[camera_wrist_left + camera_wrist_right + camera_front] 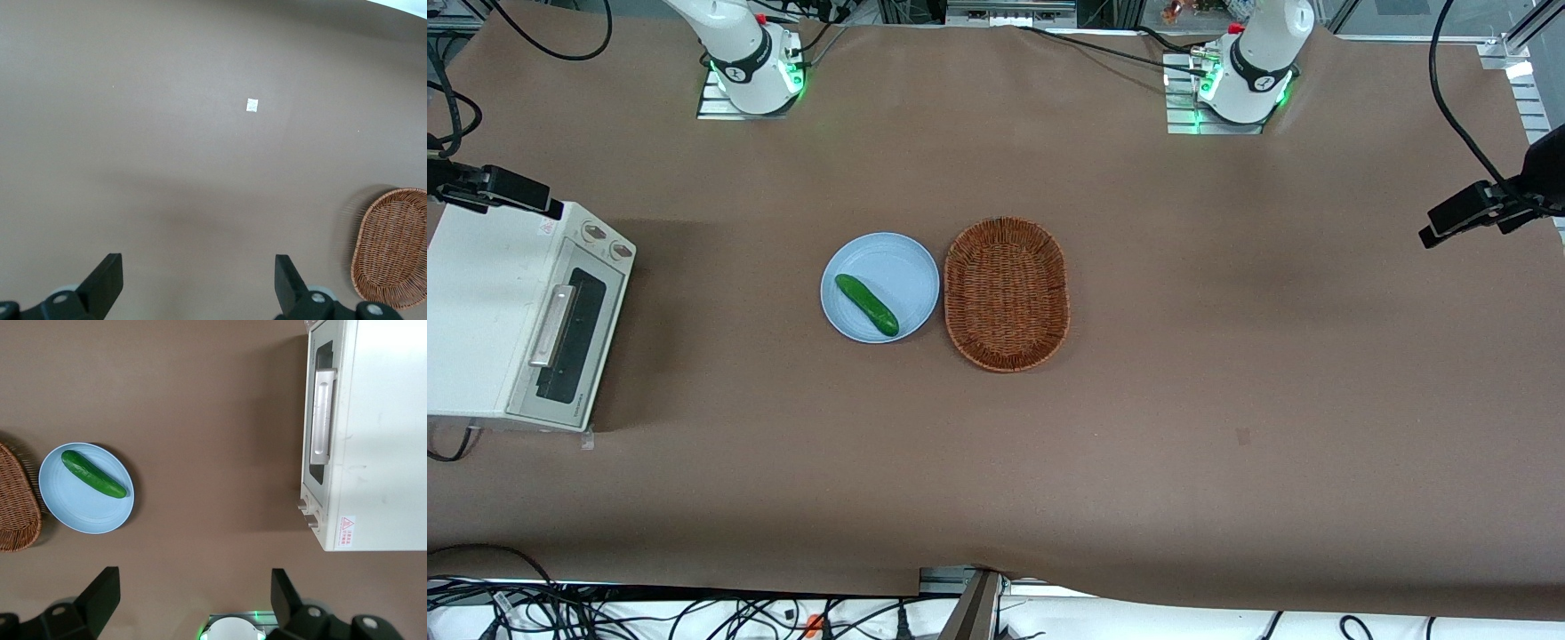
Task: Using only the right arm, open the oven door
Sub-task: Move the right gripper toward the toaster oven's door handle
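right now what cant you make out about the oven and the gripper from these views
- Oven interior: the oven door is shut and its glass window is dark in the front and right wrist views.
- Knob settings: the two knobs are too small to read in the front view.
- Toaster oven body: cut off by the front view's edge.
- Right gripper: open, high above the table; only its fingers show, the rest cut off by the right wrist view's edge.

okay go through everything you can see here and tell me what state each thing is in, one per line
oven door: shut, handle untouched
gripper: open, high above the table, holding nothing, well clear of the oven
plate: holds the cucumber
cucumber: whole, lying flat on the plate
basket: upright, nothing in it, beside the plate
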Robot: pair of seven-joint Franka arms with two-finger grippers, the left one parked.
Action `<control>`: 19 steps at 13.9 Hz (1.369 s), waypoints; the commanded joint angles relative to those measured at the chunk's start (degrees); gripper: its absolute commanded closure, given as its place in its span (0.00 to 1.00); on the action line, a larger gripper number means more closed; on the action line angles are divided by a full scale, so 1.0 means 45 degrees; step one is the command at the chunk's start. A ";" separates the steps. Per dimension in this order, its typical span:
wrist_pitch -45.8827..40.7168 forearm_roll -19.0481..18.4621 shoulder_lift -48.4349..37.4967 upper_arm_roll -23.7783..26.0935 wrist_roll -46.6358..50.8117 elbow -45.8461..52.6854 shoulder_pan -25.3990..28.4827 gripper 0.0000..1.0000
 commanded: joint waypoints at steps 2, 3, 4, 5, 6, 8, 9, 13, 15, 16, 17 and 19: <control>-0.0815 -0.0202 0.0156 0.0177 -0.0035 -0.0261 -0.0085 0.00; -0.1147 -0.0202 0.0292 0.0177 0.0004 -0.0262 -0.0085 0.00; -0.1305 -0.0221 0.0468 0.0177 0.0004 -0.0262 -0.0046 0.00; -0.1325 -0.0221 0.0624 0.0196 0.0004 -0.0262 -0.0046 0.00; -0.1326 -0.0221 0.0819 0.0196 0.0062 -0.0301 -0.0046 0.00; -0.1326 -0.0453 0.1268 0.0216 0.0121 -0.0301 0.0051 0.00; -0.1287 -0.0804 0.1522 0.0216 0.0160 -0.0320 0.0323 0.00; -0.0819 -0.3009 0.2615 0.0236 0.0161 -0.0457 0.1416 0.01; -0.0410 -0.3092 0.3065 0.0236 -0.0093 -0.0554 0.1400 0.06; -0.0176 -0.3112 0.3164 0.0236 -0.0171 -0.0729 0.1400 0.14; 0.0175 -0.3247 0.3184 0.0236 -0.0249 -0.1001 0.1400 0.25; 0.0975 -0.4143 0.3281 0.0236 -0.1104 -0.1588 0.1439 0.51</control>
